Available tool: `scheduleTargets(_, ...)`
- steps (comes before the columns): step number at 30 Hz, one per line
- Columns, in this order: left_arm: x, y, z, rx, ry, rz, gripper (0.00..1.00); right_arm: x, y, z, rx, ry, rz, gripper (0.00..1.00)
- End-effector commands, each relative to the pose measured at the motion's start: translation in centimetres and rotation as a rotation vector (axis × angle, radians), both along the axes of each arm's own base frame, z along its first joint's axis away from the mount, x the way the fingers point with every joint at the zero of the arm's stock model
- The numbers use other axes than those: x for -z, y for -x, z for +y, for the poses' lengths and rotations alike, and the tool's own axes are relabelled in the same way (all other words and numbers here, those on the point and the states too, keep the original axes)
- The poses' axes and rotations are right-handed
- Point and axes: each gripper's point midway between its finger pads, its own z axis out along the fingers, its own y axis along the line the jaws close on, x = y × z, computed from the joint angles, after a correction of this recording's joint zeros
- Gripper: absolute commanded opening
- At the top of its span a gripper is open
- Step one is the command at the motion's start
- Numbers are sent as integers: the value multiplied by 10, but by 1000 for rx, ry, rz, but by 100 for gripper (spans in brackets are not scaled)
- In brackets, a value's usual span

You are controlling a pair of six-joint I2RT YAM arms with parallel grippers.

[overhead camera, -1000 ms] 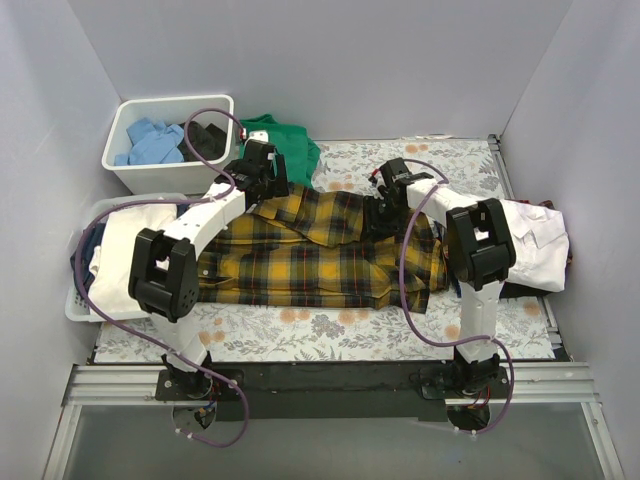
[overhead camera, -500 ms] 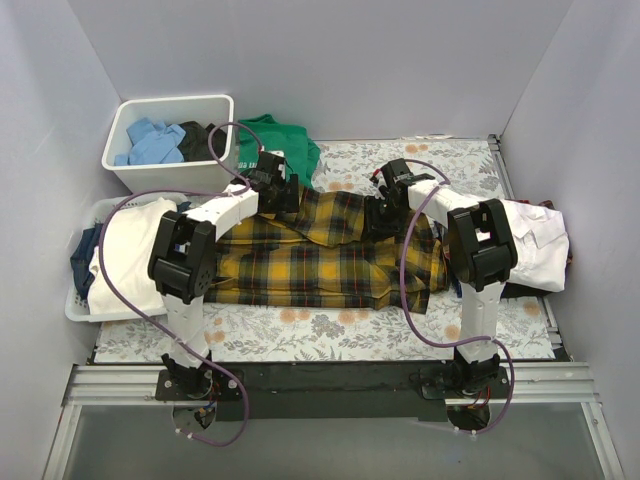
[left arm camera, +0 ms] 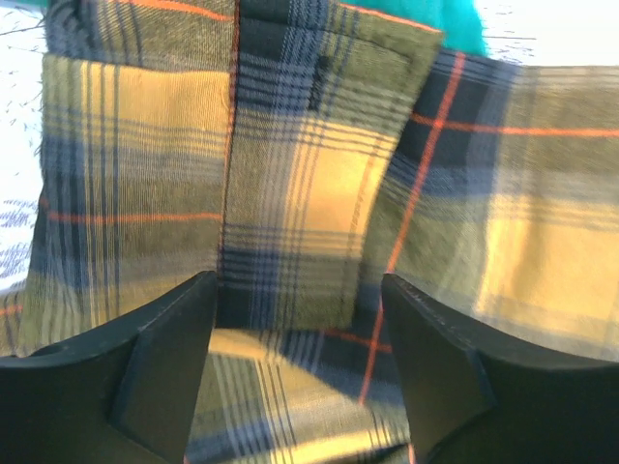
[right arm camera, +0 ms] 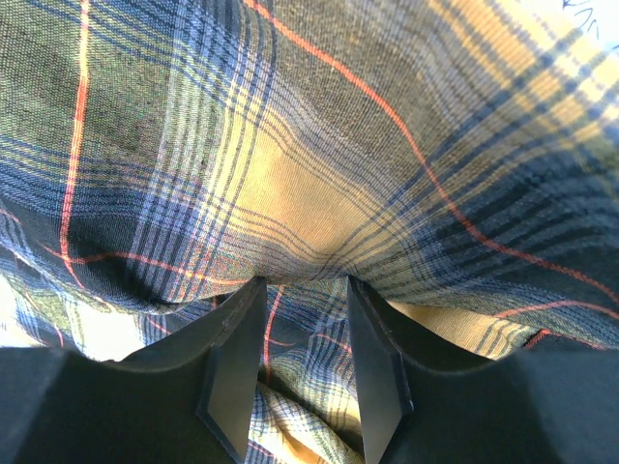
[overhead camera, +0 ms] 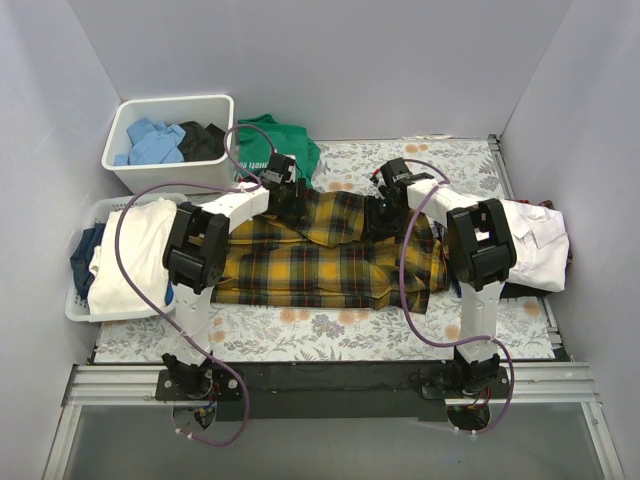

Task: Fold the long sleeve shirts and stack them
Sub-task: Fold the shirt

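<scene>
The yellow-and-black plaid flannel shirt [overhead camera: 320, 262] lies partly folded across the middle of the table. My left gripper [overhead camera: 288, 196] hovers over its far left edge; in the left wrist view it [left arm camera: 300, 290] is open, with a plaid sleeve cuff [left arm camera: 309, 174] just beyond the fingertips. My right gripper [overhead camera: 384, 214] is at the shirt's far right part; in the right wrist view it [right arm camera: 305, 290] is partly open at a bunched fold of plaid cloth [right arm camera: 290, 174]. A plain white shirt [overhead camera: 535, 245] lies at the right table edge.
A green T-shirt [overhead camera: 285, 140] lies at the back behind the left gripper. A white bin [overhead camera: 165, 105] with blue and dark clothes stands back left. A white basket [overhead camera: 85, 300] with pale garments sits at the left edge. The floral tablecloth [overhead camera: 320, 325] shows in front.
My left arm has swung right, bringing its gripper from the shirt's far left corner inward along the far edge. The right arm has not moved.
</scene>
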Motion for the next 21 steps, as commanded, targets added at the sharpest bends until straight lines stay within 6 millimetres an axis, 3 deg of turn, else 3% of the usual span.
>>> scheduleTargets(1, 10, -2, 4, -7, -81, 10, 65, 21, 6, -13, 18, 81, 56, 48)
scheduleTargets(6, 29, 5, 14, -30, -191, 47, 56, 20, 4, -14, 21, 81, 58, 48)
scheduleTargets(7, 29, 5, 16, -41, -198, 48, 48, 19, 3, -12, 22, 79, 55, 48)
scheduleTargets(9, 25, 4, 23, -70, -224, 41, 41, 18, 3, -13, 22, 82, 57, 48)
scheduleTargets(17, -25, -8, 27, -119, -216, -53, 33, 18, 2, -14, 26, 89, 56, 48)
scheduleTargets(20, -52, -13, 29, -141, -214, -101, 24, 18, 1, -16, 33, 99, 52, 47)
scheduleTargets(21, -59, -13, 30, -145, -210, -112, 15, 19, 2, -17, 34, 105, 53, 47)
